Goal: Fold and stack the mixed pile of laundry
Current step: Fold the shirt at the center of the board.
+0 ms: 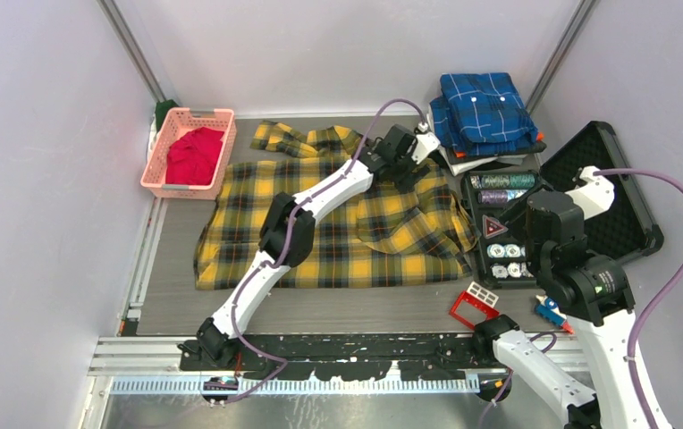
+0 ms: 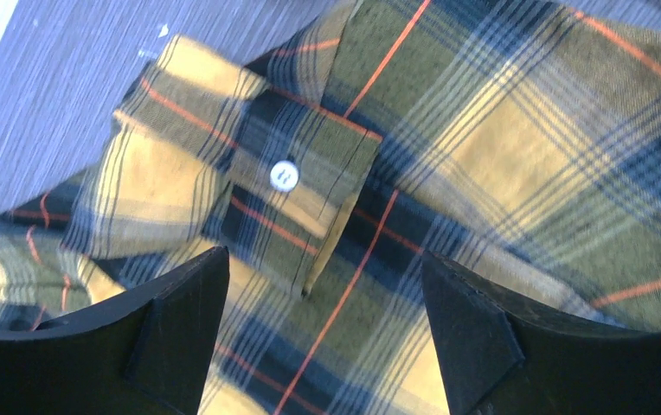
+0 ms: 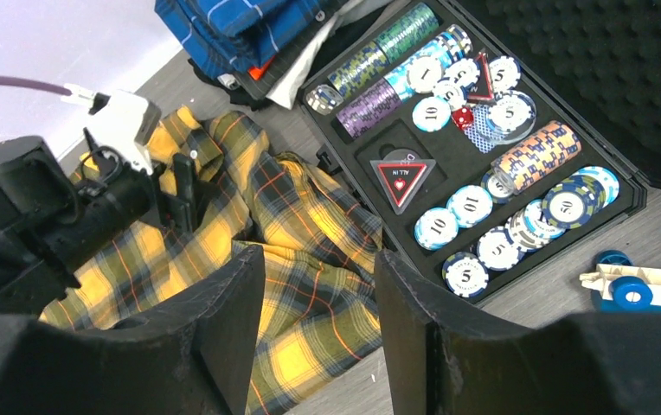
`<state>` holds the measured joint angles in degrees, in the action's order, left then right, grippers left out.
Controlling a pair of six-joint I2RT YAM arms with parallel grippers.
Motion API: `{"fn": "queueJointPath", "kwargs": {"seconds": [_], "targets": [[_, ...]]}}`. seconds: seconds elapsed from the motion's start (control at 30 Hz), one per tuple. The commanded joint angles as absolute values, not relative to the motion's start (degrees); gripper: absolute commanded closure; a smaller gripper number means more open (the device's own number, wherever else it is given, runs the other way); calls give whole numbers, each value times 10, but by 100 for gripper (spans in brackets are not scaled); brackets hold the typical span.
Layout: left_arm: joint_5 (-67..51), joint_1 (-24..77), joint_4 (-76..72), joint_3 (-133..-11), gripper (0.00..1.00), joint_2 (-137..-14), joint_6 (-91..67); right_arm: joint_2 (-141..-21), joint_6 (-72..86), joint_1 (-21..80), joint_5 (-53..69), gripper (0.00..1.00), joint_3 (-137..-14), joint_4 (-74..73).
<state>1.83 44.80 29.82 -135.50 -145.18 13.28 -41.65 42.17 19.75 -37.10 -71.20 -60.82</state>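
— So, how do the jaws of the left gripper (image 2: pixel 323 277) stand?

— They stand wide apart and there is nothing between them. In the left wrist view the yellow-and-black plaid shirt (image 2: pixel 500 147) fills the space under them. A cuff (image 2: pixel 310 212) with one white button (image 2: pixel 283 174) lies just beyond the gap, a little toward the left finger. Whether the fingertips (image 2: pixel 193 290) touch the cloth, I cannot tell.

— And the right gripper (image 3: pixel 320 268)?

— Its jaws are apart too, less widely, and they hold nothing. In the right wrist view a rumpled part of the same shirt, near its right edge, lies beyond the gap. The gripper hangs above an open case of poker chips.

— Where does the shirt lie as a whole?

— In the top view it is spread over the middle of the grey table (image 1: pixel 172 268), with one sleeve bent along the far edge. The left arm (image 1: pixel 320 192) reaches across it, and its gripper is over the far right part of the shirt, near a folded blue plaid shirt (image 1: pixel 483 107).

— And the red T-shirt (image 1: pixel 193 154)?

— It lies crumpled inside a pink basket (image 1: pixel 164 152) at the far left of the table, well apart from both grippers.

— What is beneath the right gripper?

— An open black case (image 3: pixel 569 69) with poker chips (image 3: pixel 470 206) stands just beside the right edge of the yellow shirt, beneath that gripper's jaws.
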Motion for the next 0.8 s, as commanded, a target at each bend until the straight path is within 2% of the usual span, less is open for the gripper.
{"fn": "queueJointPath", "kwargs": {"seconds": [0.0, 0.13, 0.3, 0.37, 0.43, 0.47, 0.63, 0.77], "targets": [[41, 461, 283, -1425, 21, -1498, 157, -403, 431, 196, -364, 47, -698, -602], [61, 464, 254, -1435, 30, -1513, 158, -397, 432, 196, -363, 47, -677, -592], [82, 464, 236, -1431, 55, -1512, 164, -399, 431, 196, -364, 48, -673, -590], [93, 465, 228, -1427, 73, -1508, 168, -399, 430, 196, -362, 48, -671, -587], [105, 466, 225, -1428, 97, -1506, 174, -400, 431, 196, -359, 48, -669, -585], [113, 467, 222, -1428, 100, -1504, 175, -400, 431, 196, -357, 49, -670, -585], [120, 473, 224, -1418, 100, -1466, 174, -399, 433, 196, -362, 49, -672, -589], [108, 477, 249, -1370, 100, -1367, 125, -406, 432, 196, -373, 49, -687, -591]]}}
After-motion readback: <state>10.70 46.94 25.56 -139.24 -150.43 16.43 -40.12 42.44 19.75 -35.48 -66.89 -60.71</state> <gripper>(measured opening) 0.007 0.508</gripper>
